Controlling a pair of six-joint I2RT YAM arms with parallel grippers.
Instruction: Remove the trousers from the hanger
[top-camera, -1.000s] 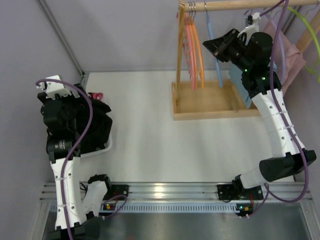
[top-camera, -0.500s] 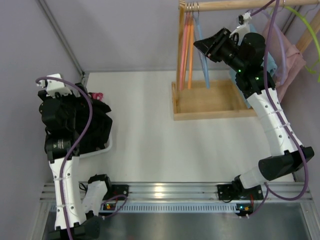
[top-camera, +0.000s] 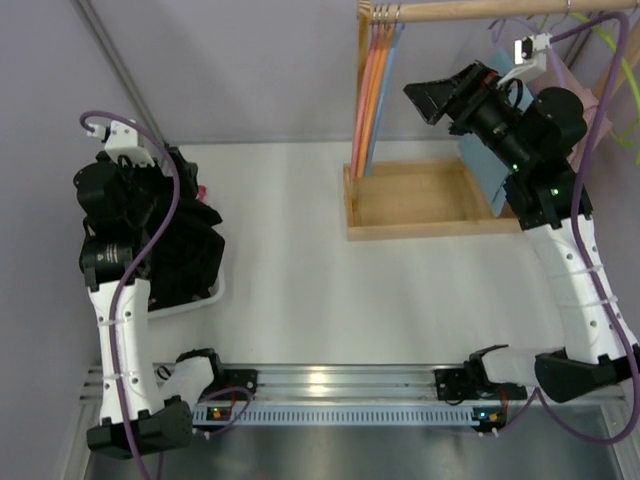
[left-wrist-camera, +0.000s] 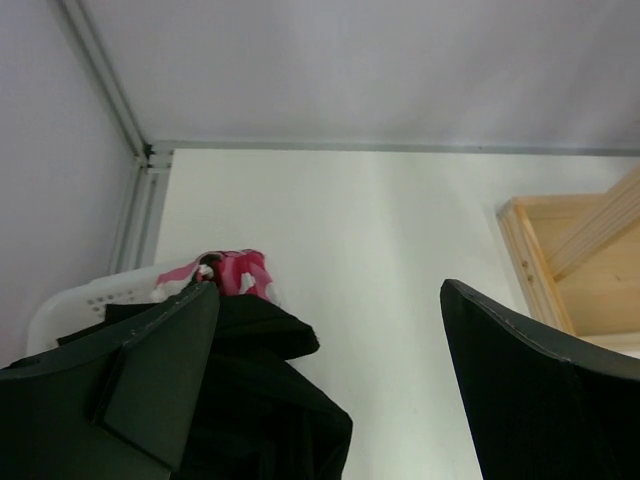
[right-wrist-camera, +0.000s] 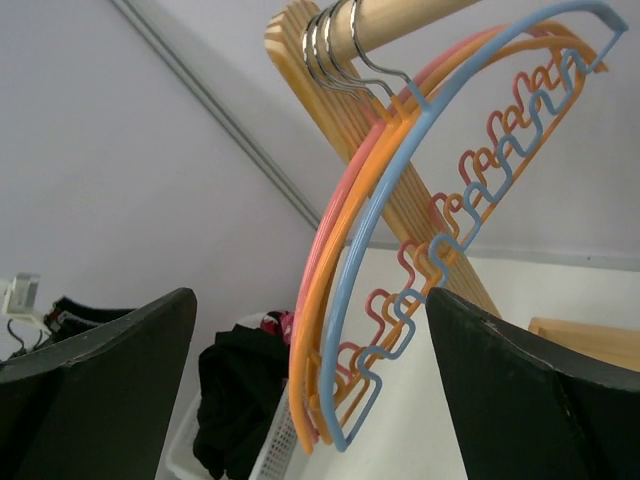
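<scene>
The black trousers (top-camera: 190, 255) lie heaped in the white basket (top-camera: 205, 298) at the left, with the pink camouflage trousers (left-wrist-camera: 235, 272) showing at the heap's far edge. My left gripper (left-wrist-camera: 330, 290) hangs open just above that heap, holding nothing. Four bare hangers, pink, orange and blue (right-wrist-camera: 400, 200), hang bunched at the left end of the wooden rod (top-camera: 470, 10). Close to their right, my right gripper (top-camera: 425, 100) is open and empty, its fingers (right-wrist-camera: 520, 380) apart from the hangers. In the right wrist view the black trousers (right-wrist-camera: 235, 400) sit in the basket far below.
A wooden stand with a tray base (top-camera: 420, 225) carries the rod at the back right. A blue cloth (top-camera: 485, 170), a pink cloth (top-camera: 565, 70) and a green hanger (top-camera: 615, 50) hang further right, behind the right arm. Grey walls close in the left and back.
My right gripper has gone from shut to open and drawn back to the right. The four hangers have swung together at the rod's left end. The left arm has shifted slightly towards the back.
</scene>
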